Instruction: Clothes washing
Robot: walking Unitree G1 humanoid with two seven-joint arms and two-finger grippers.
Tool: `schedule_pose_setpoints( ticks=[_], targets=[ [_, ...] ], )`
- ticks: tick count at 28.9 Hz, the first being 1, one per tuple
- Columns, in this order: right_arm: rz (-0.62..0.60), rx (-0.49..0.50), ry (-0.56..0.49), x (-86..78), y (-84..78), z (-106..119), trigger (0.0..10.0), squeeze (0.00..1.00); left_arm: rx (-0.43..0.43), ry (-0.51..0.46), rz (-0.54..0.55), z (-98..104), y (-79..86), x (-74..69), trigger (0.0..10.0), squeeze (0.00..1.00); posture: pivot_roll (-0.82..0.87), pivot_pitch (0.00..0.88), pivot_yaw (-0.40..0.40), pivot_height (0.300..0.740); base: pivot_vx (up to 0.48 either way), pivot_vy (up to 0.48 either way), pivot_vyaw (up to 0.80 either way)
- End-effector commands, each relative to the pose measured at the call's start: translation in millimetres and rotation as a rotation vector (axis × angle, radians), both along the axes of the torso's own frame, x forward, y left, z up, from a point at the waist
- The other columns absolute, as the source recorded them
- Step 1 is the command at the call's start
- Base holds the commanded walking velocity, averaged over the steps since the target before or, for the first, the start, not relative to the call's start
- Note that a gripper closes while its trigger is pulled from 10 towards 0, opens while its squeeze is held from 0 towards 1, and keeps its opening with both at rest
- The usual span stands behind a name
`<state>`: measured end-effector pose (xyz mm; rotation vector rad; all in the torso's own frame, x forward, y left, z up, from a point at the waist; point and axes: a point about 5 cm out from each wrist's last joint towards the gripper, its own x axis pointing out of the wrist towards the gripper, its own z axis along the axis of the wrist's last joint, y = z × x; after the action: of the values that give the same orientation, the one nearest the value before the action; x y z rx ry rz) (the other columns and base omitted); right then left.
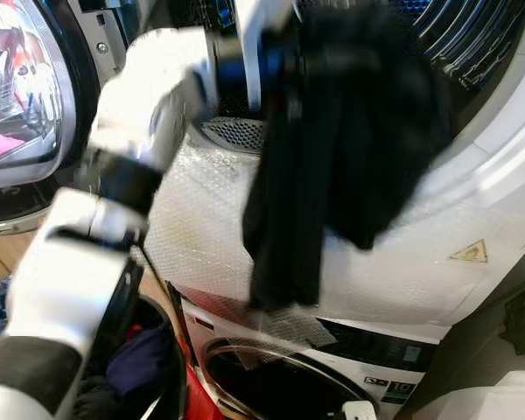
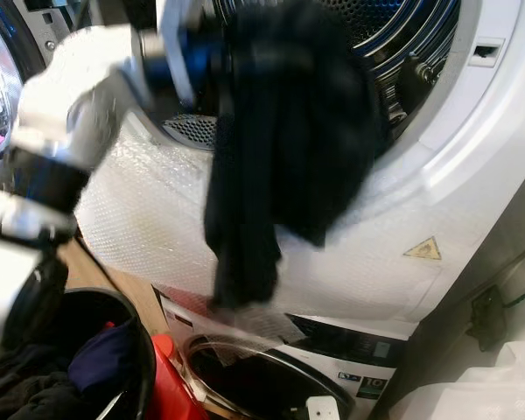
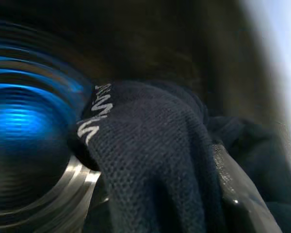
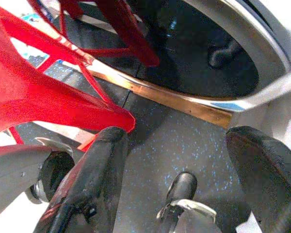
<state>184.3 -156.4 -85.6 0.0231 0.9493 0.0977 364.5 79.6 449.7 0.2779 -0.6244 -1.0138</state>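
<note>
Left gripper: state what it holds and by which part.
The left gripper holds a black garment by its upper bunched end, at the mouth of the upper machine's drum; the rest hangs down over the door sill. The exact spot of the hold is hidden by cloth.

Black garment [image 1: 332, 149], knit fabric with a line of white lettering near one edge (unreadable), bunched at the top and hanging in long limp folds. Held up at the mouth of the upper drum [image 2: 394, 35], the lower end trailing down over the machine's white, bubble-wrapped front. Lower washer door [image 1: 271, 385] shut beneath. Black basket [image 2: 114, 350] beside it, holding more dark clothes, one piece dark blue.
</note>
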Motion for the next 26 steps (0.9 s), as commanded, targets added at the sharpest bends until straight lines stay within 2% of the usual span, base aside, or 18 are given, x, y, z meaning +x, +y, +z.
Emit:
schedule_pose_setpoints(
  ticks=[1, 2, 3, 4, 5, 7, 8, 10, 11, 15, 18, 21, 23, 26],
  targets=[
    [-0.027, 0.006, -0.005, -1.8, -1.7, -1, 10.0, 0.0, -0.095, -0.023, 0.161, 13, 20.0, 7.0, 0.0, 0.0, 0.14, 0.0, 0.077, 0.74, 0.0, 0.0, 0.0],
    [-0.027, 0.006, -0.005, -1.8, -1.7, -1, 10.0, 0.0, -0.095, -0.023, 0.161, 13, 20.0, 7.0, 0.0, 0.0, 0.14, 0.0, 0.077, 0.74, 0.0, 0.0, 0.0],
    [-0.034, 0.003, -0.003, -4.4, -4.0, -2, 10.0, 0.0, -0.135, -0.006, 0.227, 15, 28.1, 11.3, 0.0, 0.0, 0.11, 0.0, 0.085, 0.74, 0.0, 0.0, 0.0],
    [-0.056, -0.004, 0.006, -12.1, -8.9, -5, 10.0, 0.0, -0.126, 0.039, 0.376, 4, 43.6, 23.7, 0.0, 0.0, 0.09, 0.0, 0.09, 0.74, 0.0, 0.0, 0.0],
    [-0.056, -0.004, 0.006, -12.1, -8.9, -5, 10.0, 0.0, -0.126, 0.039, 0.376, 4, 43.6, 23.7, 0.0, 0.0, 0.09, 0.0, 0.09, 0.74, 0.0, 0.0, 0.0],
    [-0.079, -0.018, 0.018, -21.0, -15.3, -8, 10.0, 0.0, -0.082, 0.078, 0.433, -13, 48.0, 32.5, 0.4, 0.0, 0.05, 0.0, 0.095, 0.74, 0.0, 0.0, 0.0],
    [-0.089, -0.025, 0.026, -25.9, -18.0, -9, 10.0, 0.0, -0.06, 0.104, 0.457, -25, 48.6, 37.3, 4.4, 0.0, 0.04, 0.0, 0.096, 0.74, 0.0, 0.0, 0.0],
    [-0.094, -0.028, 0.028, -28.2, -19.1, -10, 10.0, 0.0, -0.056, 0.122, 0.464, -30, 48.9, 39.4, 4.4, 0.0, 0.04, 0.0, 0.096, 0.74, 0.0, 0.0, 0.0],
    [-0.108, -0.028, 0.03, -31.1, -20.7, -11, 10.0, 0.0, -0.01, 0.161, 0.455, -44, 46.8, 42.9, 10.0, 0.0, 0.03, 0.0, 0.099, 0.74, 0.0, 0.0, 0.0],
    [-0.12, -0.036, 0.034, -36.5, -24.4, -12, 10.0, 0.0, 0.089, 0.228, 0.359, -73, 35.4, 45.9, 10.0, 0.0, -0.01, 0.0, 0.103, 0.74, 0.0, 0.0, 0.0],
    [-0.128, -0.037, 0.03, -39.2, -26.7, -13, 10.0, 0.0, 0.127, 0.249, 0.281, -82, 26.1, 44.8, 10.0, 0.0, -0.03, 0.0, 0.106, 0.74, 0.0, 0.0, 0.0],
    [-0.133, -0.033, 0.024, -39.2, -27.0, -12, 10.0, 0.0, 0.129, 0.253, 0.25, -82, 22.7, 43.8, 10.0, 0.0, -0.03, 0.0, 0.107, 0.74, 0.0, 0.0, 0.0],
    [-0.116, 0.017, -0.017, -31.3, -21.2, -9, 10.0, 0.0, 0.181, 0.233, 0.13, -78, 5.9, 37.6, 10.0, 0.0, -0.05, 0.0, 0.109, 0.74, 0.0, 0.0, 0.0],
    [-0.084, 0.046, -0.042, -24.4, -15.3, -6, 10.0, 0.0, 0.167, 0.191, 0.084, -66, -3.2, 33.0, 10.0, 0.0, -0.06, 0.0, 0.105, 0.74, 0.0, 0.0, 0.0]
  ],
)
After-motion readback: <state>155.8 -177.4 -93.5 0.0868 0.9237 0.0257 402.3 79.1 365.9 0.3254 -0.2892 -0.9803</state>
